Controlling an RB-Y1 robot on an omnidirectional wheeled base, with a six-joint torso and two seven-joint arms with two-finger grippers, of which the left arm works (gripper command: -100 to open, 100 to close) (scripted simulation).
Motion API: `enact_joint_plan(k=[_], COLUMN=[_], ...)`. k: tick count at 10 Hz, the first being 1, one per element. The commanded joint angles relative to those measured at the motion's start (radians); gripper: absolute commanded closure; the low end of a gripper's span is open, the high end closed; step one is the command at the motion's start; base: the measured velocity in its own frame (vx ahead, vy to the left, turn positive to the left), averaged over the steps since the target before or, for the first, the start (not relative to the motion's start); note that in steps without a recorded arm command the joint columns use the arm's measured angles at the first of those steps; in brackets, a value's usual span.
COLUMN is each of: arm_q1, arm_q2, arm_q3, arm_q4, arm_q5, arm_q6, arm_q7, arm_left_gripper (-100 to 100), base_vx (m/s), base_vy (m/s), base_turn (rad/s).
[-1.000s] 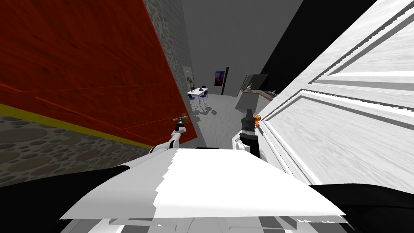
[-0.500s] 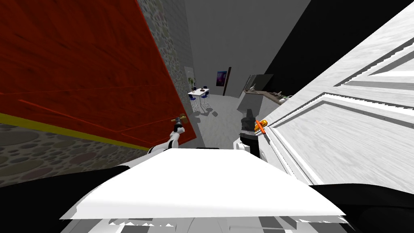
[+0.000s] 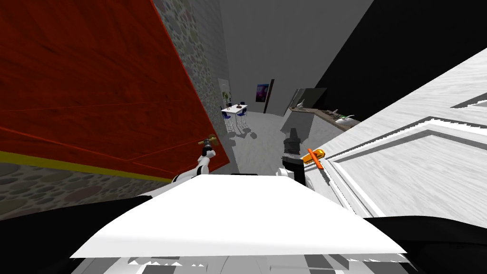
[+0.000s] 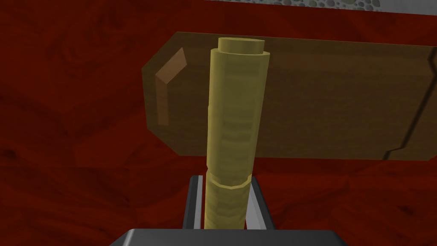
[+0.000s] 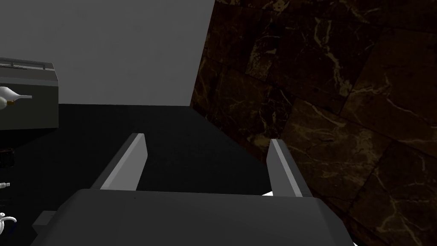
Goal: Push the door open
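Around door handle (image 4: 236,111), left hand (image 4: 225,181).

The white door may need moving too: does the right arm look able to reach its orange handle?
Probably yes: the orange handle lies close beside the open right pincer, nothing between, though the pincer points past it.

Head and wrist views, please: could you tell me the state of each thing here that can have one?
Red door: open, with the passage ahead showing past its edge.
Yellow handle: clamped in the left gripper.
Left gripper: shut on the yellow handle.
White door: open, standing on my right.
Orange handle: free, nothing gripping it.
Right gripper: open and empty.
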State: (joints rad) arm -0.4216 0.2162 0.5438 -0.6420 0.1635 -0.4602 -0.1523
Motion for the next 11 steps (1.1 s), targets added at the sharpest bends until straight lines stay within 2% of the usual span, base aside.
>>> enact_joint_plan(k=[1, 2, 3, 4, 7, 8, 9, 11], arm_q1=[-0.017, -0.014, -0.014, -0.011, -0.008, 0.001, 0.005, 0.008], arm_q2=[0.015, 0.024, 0.024, 0.029, 0.039, 0.033, 0.041, 0.045], arm_q3=[0.006, 0.031, 0.031, 0.049, 0.077, 0.07, 0.094, 0.111], arm_q4=[0.031, 0.031, 0.031, 0.031, 0.031, 0.022, 0.017, 0.017], arm_q5=[0.002, 0.01, 0.01, 0.015, 0.024, 0.022, 0.029, 0.034], arm_q6=[-0.017, -0.018, -0.018, -0.018, -0.019, -0.011, -0.011, -0.012], arm_q7=[0.0, -0.011, -0.011, -0.018, -0.03, -0.025, -0.035, -0.042], arm_left_gripper=[100, 100, 100, 100, 100, 100, 100, 100], base_vx=[0.139, 0.171, 0.154, 0.191, 0.184, 0.075, 0.134, 0.201], base_vy=[-0.002, -0.01, -0.023, -0.027, -0.02, -0.004, 0.0, 0.0], base_turn=[0.035, 0.028, 0.044, 0.039, 0.049, 0.029, 0.039, 0.044])
